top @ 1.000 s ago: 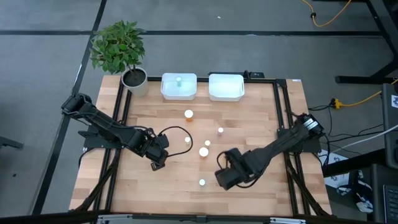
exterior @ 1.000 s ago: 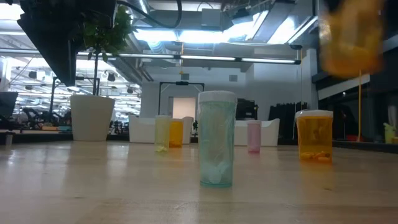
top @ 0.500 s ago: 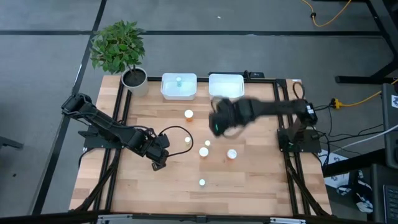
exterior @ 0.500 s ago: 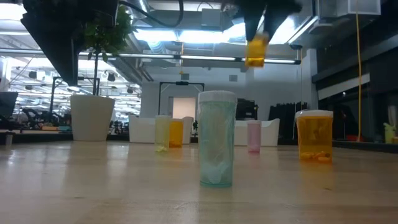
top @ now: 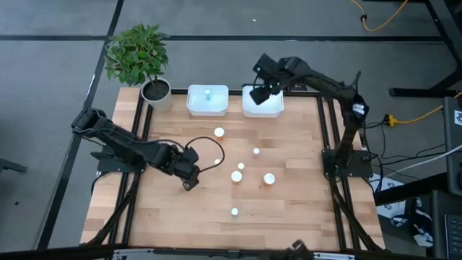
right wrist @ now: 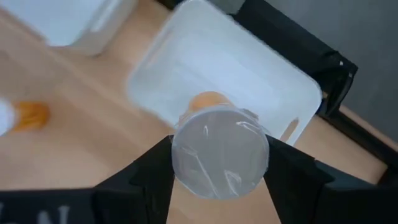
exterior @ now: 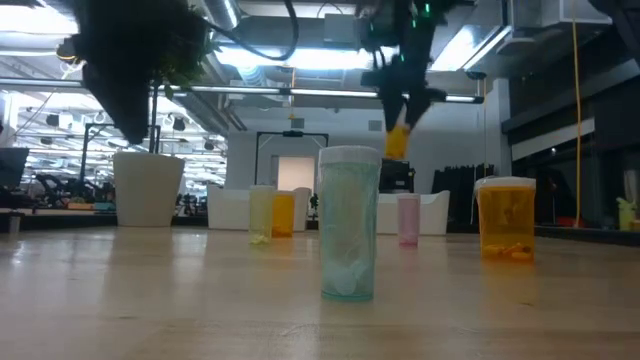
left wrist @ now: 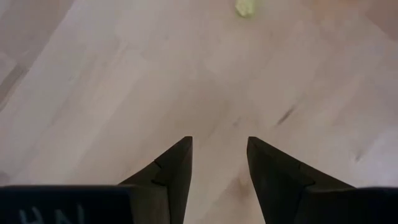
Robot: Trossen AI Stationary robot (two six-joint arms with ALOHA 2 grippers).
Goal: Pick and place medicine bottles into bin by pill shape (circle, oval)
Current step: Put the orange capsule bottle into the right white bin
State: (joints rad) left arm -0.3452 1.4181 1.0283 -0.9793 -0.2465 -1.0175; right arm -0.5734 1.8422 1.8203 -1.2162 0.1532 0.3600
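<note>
My right gripper (top: 258, 92) is shut on an orange medicine bottle with a white cap (right wrist: 219, 151) and holds it in the air over the right white bin (top: 264, 106). In the low view the bottle (exterior: 397, 142) hangs high behind the others. The left bin (top: 208, 101) holds one small bottle (top: 207, 92). Several white-capped bottles stand on their bases on the wood, among them one (top: 219, 132), one (top: 268, 178) and one (top: 234, 211). My left gripper (top: 189, 180) is open over bare wood (left wrist: 217, 158), pointing down, with nothing between its fingers. My right gripper pinches the bottle at its top, one finger (right wrist: 152, 171) on each side of the cap's rim (right wrist: 180, 155). The fingers come from above, pointing steeply down. The bottle hangs cap up below them, its orange body (right wrist: 208, 99) clear above the right bin.
A potted plant (top: 138, 61) stands at the far left corner beside the left bin. A black frame (top: 328, 130) runs along the table's edges. A dark cable (top: 206, 155) loops from my left arm over the wood. Bare wood lies along the near edge.
My right gripper has swung from the table's near side toward the far edge, rising a little and rolling its wrist. It has carried the orange bottle clear of the table to above the right bin. My left gripper has rolled slightly.
</note>
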